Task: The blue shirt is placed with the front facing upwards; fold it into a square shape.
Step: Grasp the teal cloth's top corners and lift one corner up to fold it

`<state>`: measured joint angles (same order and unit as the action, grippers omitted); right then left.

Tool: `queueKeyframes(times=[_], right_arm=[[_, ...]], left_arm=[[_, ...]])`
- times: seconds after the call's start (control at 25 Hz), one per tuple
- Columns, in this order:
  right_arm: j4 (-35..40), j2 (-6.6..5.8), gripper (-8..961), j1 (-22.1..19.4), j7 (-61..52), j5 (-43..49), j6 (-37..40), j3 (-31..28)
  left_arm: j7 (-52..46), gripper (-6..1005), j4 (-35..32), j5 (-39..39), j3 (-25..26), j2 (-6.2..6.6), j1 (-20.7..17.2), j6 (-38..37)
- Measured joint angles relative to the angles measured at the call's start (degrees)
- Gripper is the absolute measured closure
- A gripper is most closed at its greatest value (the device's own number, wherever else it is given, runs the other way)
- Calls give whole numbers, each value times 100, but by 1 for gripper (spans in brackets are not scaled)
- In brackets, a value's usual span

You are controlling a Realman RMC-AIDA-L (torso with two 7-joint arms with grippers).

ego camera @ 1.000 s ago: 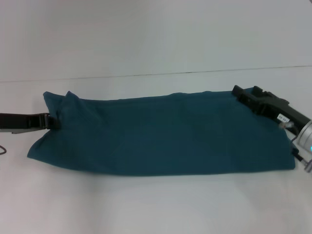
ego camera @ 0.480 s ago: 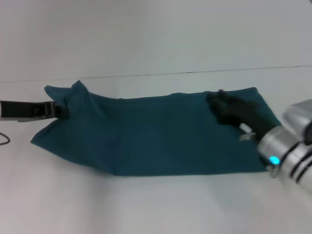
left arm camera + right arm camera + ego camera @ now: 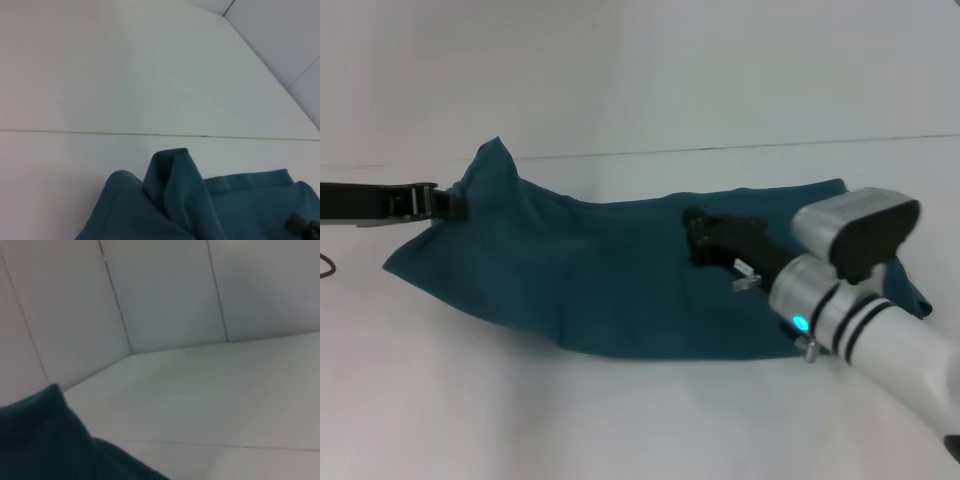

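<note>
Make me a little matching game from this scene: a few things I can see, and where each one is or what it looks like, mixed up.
Things:
1. blue shirt
2. left gripper
3. right gripper
4. table

Descriptions:
A. white, flat, underneath everything
B. over the middle of the cloth
C. at the raised far-left corner of the cloth
D. teal, folded into a long band

Pairs: 1-D, 2-C, 3-B, 4-A

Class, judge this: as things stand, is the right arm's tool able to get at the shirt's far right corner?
Probably yes. The right tool hangs over the blue shirt, and nothing lies between it and that corner.
</note>
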<state>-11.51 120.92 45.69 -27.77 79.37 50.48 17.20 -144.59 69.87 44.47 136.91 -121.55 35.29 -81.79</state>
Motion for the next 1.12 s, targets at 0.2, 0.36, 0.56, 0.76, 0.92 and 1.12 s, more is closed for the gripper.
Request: queueKeyframes(times=[0.2,0.36,0.56,0.76,0.92,1.12], right_arm=[[-301,34,934,436,166,132,-394,-26],[-562,60,954,800,539,176,-844,-243],[-854,63,953,1029,754,544,-1168,-531],[-1066,62,954,1168,735,1423,-1783,-1288],[-1230,62,954,1212,705,2158,-2029,-1781],[-1409,60,954,1163,704,2777,-2015,-2060]], left_arm=[[-96,943,363,77,87,2,-39,-286],[-184,942,623,202,144,3,-48,-485],[-226,941,722,279,137,1,-19,-567],[-228,941,700,433,80,-18,42,-546],[-214,942,658,478,64,-31,170,-533],[-182,941,655,481,55,-72,254,-525]])
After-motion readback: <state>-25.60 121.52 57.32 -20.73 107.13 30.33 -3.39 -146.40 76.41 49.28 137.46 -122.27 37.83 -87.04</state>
